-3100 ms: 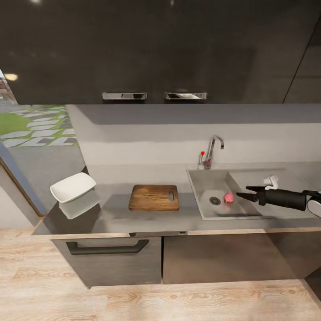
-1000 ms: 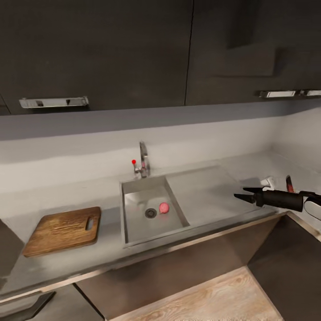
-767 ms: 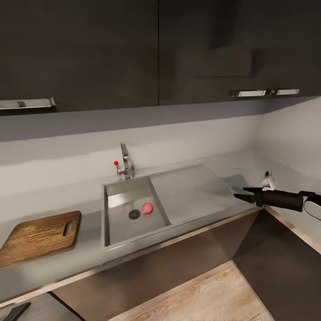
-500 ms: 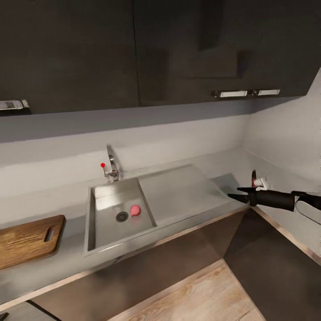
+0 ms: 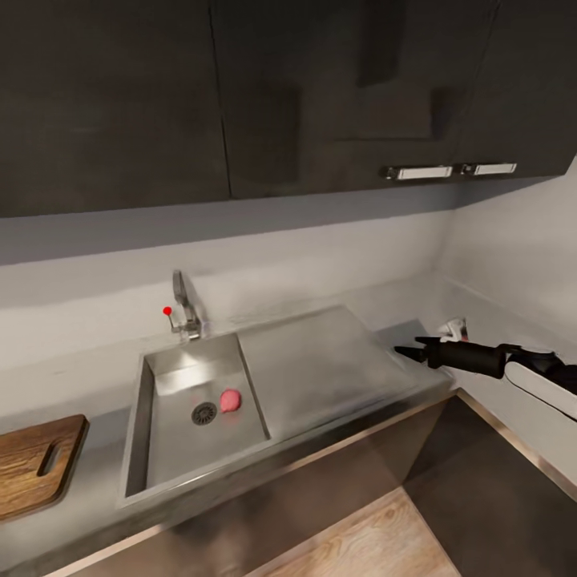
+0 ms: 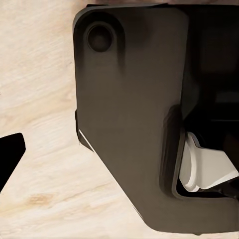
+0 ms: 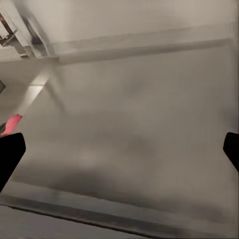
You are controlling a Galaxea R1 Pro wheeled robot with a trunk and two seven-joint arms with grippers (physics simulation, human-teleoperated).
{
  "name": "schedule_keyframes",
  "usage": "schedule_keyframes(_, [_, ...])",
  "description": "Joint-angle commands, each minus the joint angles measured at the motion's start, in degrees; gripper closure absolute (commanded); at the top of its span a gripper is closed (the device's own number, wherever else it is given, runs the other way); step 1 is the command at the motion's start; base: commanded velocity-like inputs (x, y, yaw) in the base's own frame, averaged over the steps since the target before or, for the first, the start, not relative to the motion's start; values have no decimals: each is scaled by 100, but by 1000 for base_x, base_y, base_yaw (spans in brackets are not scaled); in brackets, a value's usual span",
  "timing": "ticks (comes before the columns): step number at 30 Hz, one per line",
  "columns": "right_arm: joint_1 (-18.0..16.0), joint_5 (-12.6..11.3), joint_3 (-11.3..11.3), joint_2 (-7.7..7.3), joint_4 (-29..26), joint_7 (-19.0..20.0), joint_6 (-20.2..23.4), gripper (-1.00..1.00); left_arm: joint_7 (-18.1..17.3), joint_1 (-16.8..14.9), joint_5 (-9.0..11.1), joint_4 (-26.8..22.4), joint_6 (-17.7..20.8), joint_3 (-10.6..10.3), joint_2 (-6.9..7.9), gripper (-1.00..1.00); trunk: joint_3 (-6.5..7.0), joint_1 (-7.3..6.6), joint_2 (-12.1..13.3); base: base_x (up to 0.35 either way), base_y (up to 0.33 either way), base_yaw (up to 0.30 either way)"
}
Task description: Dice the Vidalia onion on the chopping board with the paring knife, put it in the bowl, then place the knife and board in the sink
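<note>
The steel sink (image 5: 152, 377) holds a pinkish Vidalia onion (image 5: 231, 400) beside the drain; the onion's edge also shows in the right wrist view (image 7: 11, 123). A corner of the wooden chopping board (image 5: 36, 465) lies on the grey countertop (image 5: 88, 489) at the far left. My right gripper (image 5: 405, 351) hovers open and empty over the right end of the drainboard (image 5: 320, 361), well right of the onion; its tips spread wide over the drainboard (image 7: 139, 124). A small white and reddish thing (image 5: 453, 327) sits behind my right arm; I cannot tell if it is the paring knife. The bowl is out of view. My left gripper (image 6: 119, 154) hangs over wooden floor.
A chrome tap (image 5: 184, 308) with a red dot stands behind the basin. Dark wall cabinets (image 5: 320, 96) hang above. The countertop turns a corner along the right wall (image 5: 521, 264). Part of the robot's dark body (image 6: 134, 114) is close in front of the left wrist camera.
The camera has swung to the right, so the sink and board slid left in the picture and the bowl left it. My right gripper stays open, now by the drainboard's right end.
</note>
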Motion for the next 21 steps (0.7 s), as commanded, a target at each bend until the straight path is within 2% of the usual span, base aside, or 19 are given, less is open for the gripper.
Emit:
schedule_keyframes(1, [-15, -61, 35, 3, -2, -10, 19, -100, 3, -2, 4, -2, -14, 0, -1, -100, -12, 6, -12, 234, -1, 0])
schedule_keyframes(11, [-15, -61, 50, 15, -2, -40, 18, -100, 3, 1, 4, -2, -14, -2, -1, -100, -12, 6, -12, 190, -95, 0])
schedule_keyframes(21, [-15, -61, 53, 15, -2, -40, 21, -100, 3, 1, 4, -2, -14, -2, -1, -100, -12, 6, -12, 22, -184, 0])
